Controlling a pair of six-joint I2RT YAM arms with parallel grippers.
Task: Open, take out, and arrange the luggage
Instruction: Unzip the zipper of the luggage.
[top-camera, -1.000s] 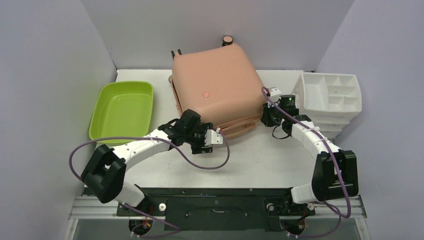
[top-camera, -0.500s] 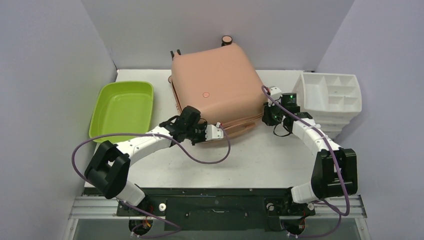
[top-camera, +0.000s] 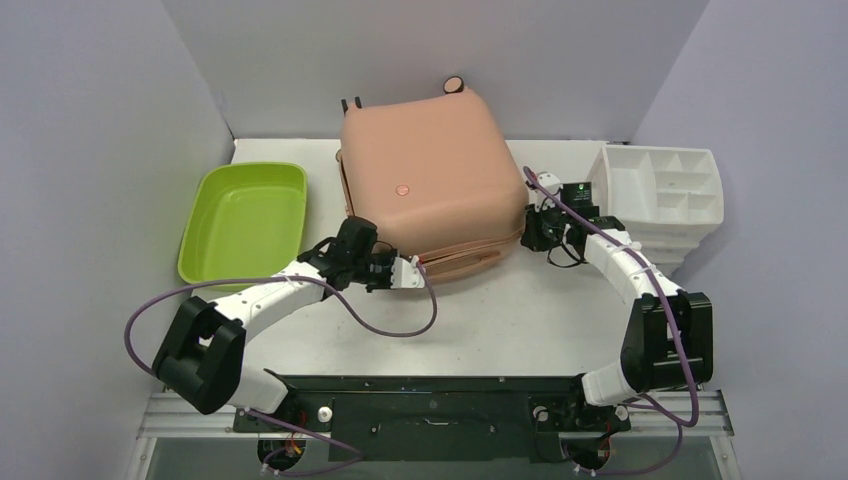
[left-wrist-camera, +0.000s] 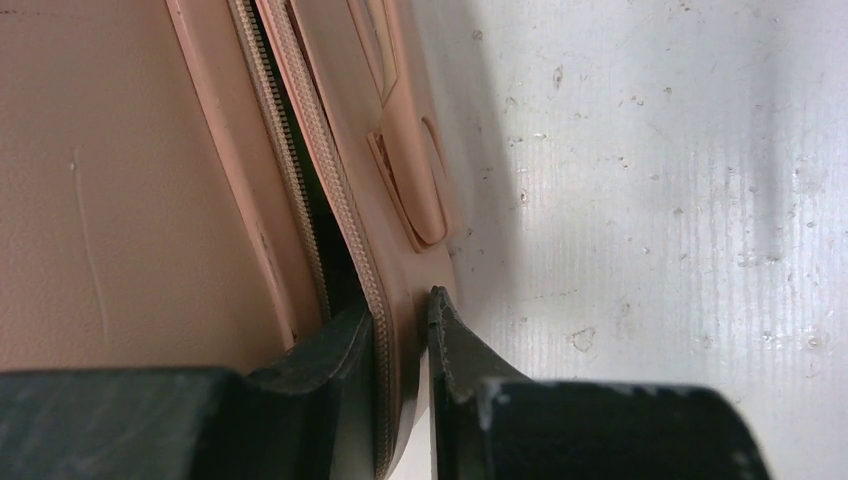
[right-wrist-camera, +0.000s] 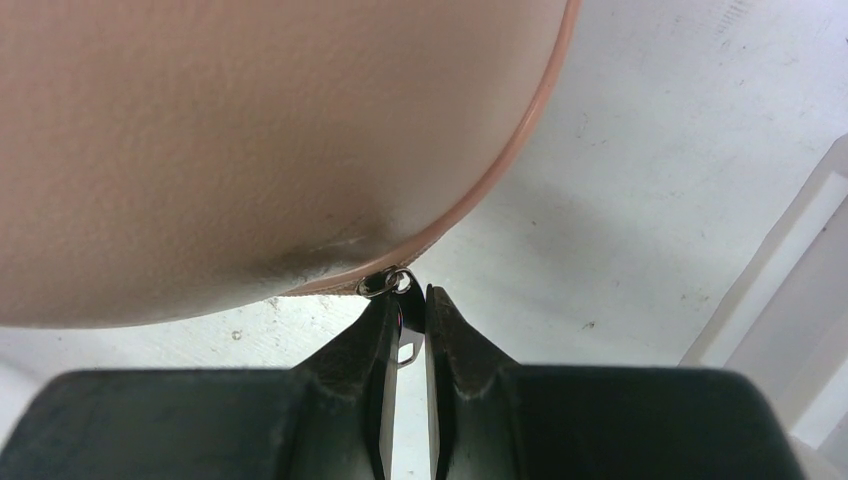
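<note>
From above, the luggage (top-camera: 430, 185) lies flat at the far middle of the tabletop (top-camera: 520, 310), lid down. A green tub (top-camera: 245, 215) sits at the left edge and a white organizer (top-camera: 665, 190) at the right edge. The left end effector (top-camera: 418, 268) meets its near side, the right end effector (top-camera: 528, 233) its near right corner.

Left wrist: the fingers, drawn narrow, pinch the lower shell's zip rim, where the seam gapes dark.

Right wrist: the fingers, nearly together, grip the zipper pull (right-wrist-camera: 392, 283).

Unzipping looks partway done; lifting the lid, emptying and arranging remain.
</note>
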